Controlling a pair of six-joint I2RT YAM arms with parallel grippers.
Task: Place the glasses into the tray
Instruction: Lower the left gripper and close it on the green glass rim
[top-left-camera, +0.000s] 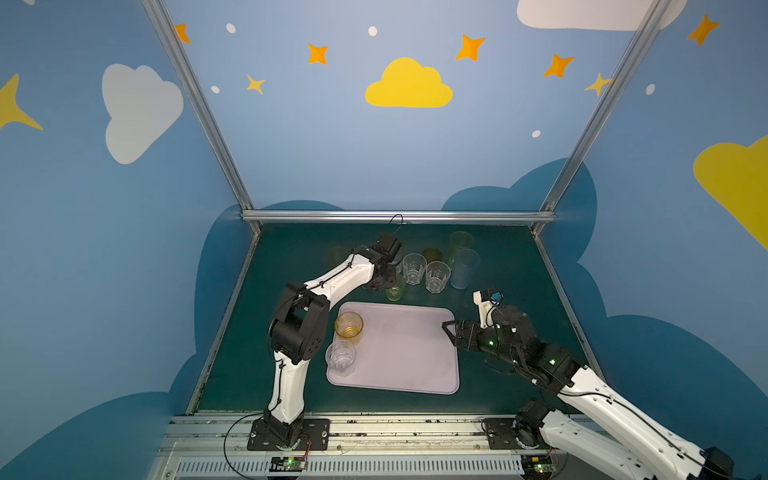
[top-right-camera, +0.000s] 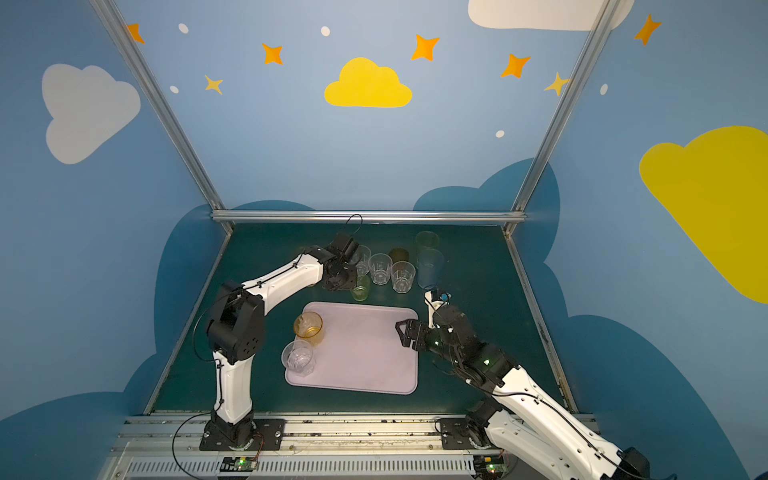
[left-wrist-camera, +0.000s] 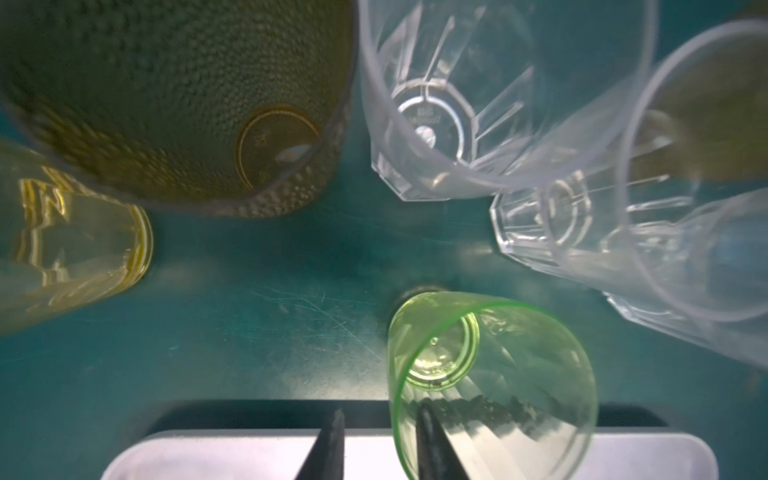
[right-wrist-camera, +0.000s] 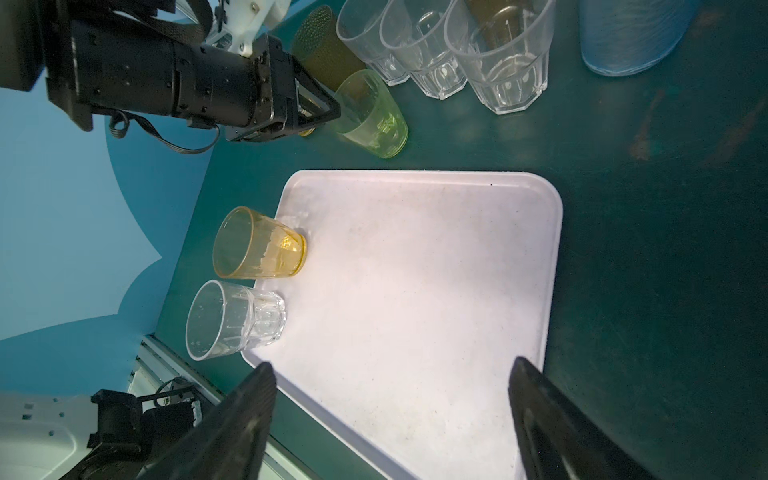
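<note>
**Tray.** Flat pale lilac-pink rectangular plastic tray (top-left-camera: 403, 357) with a low rim, at lower centre of both top views, lying on the dark teal desk (top-left-camera: 519, 266).

**Glasses on the tray, along its left edge.**
- Short orange translucent tumbler (top-left-camera: 349, 326), upright.
- First clear faceted tumbler (top-left-camera: 341, 358), upright, just below the orange one in frame.

**Glasses on the desk, above the tray's upper edge.**
- Short green translucent tumbler (top-left-camera: 394, 292), upright and nearest the tray.
- Second clear faceted tumbler (top-left-camera: 414, 268) and third clear faceted tumbler (top-left-camera: 437, 276), side by side.
- Tall blue tumbler (top-left-camera: 464, 268) and tall green tumbler (top-left-camera: 460, 243), at the cluster's right.
- Short brown tumbler (top-left-camera: 432, 254), behind the clear pair.

**Left end effector** (left-wrist-camera: 381, 411). Jaws are narrowly parted and straddle the short green translucent tumbler's rim, one finger inside and one outside. A gap shows on the outer side, so the wall is not clamped.

**Right end effector** (right-wrist-camera: 392, 362). Jaws are spread wide and hold nothing, at the tray's right edge.
</note>
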